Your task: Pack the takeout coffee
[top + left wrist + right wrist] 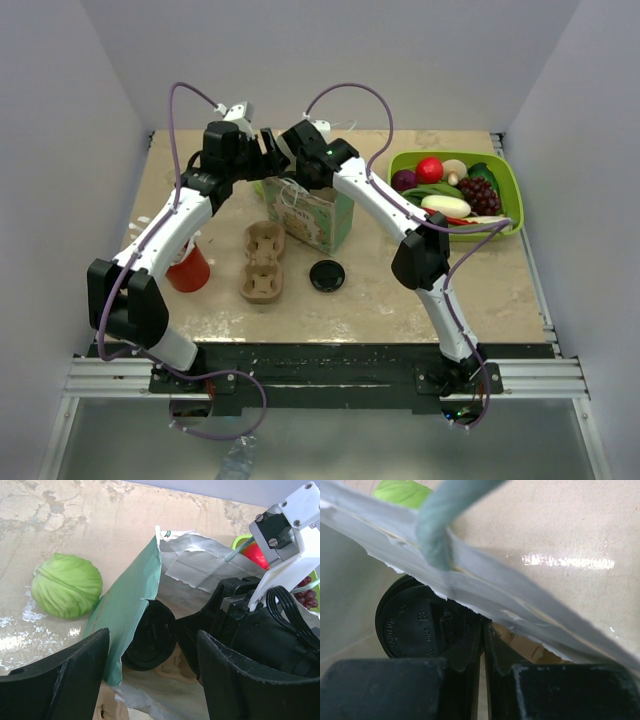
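Observation:
The takeout coffee (150, 635) stands inside the green paper bag (315, 212); only its round black lid (415, 625) shows. My left gripper (152, 647) hangs open over the bag's mouth with nothing held, the bag's green wall (130, 605) rising between its fingers and the cup just beyond them. My right gripper (485, 627) is inside the bag, at the cup's black lid. Its fingers are pressed nearly together against the lid, with a hairline slit between them. In the top view both grippers meet at the bag, left (262, 150) and right (290, 165).
A cardboard cup carrier (263, 262) lies in front of the bag, with a loose black lid (327, 274) to its right. A red cup (188, 268) stands by the left arm. A green tray (503, 175) of produce sits at back right. A green cabbage (66, 586) lies behind the bag.

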You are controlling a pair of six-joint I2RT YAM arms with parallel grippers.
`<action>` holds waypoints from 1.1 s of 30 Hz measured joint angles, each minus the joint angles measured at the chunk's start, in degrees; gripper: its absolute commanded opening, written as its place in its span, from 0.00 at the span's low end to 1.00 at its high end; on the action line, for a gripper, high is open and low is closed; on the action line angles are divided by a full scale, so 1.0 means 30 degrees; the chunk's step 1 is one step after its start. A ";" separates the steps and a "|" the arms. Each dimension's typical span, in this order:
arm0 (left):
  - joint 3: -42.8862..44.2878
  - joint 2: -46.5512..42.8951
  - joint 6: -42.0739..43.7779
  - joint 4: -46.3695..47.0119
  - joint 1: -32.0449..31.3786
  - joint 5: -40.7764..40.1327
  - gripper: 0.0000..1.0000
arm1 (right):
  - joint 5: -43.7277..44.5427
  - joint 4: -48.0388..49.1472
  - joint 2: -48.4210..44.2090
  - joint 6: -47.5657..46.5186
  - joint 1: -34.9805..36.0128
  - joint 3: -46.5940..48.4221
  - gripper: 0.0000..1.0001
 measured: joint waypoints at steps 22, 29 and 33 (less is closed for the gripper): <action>0.0000 0.0175 0.0044 -0.0015 0.0036 0.0175 0.73 | -0.0226 0.0612 -0.0444 0.0255 0.0000 -0.0452 0.38; 0.0007 0.0357 0.0044 -0.0066 0.0036 0.0211 0.73 | -0.0233 0.0772 -0.1115 0.0248 0.0015 -0.0736 0.42; 0.0044 0.0364 0.0044 -0.0240 0.0036 0.0211 0.73 | -0.0226 0.1013 -0.1989 0.0233 0.0015 -0.1151 0.44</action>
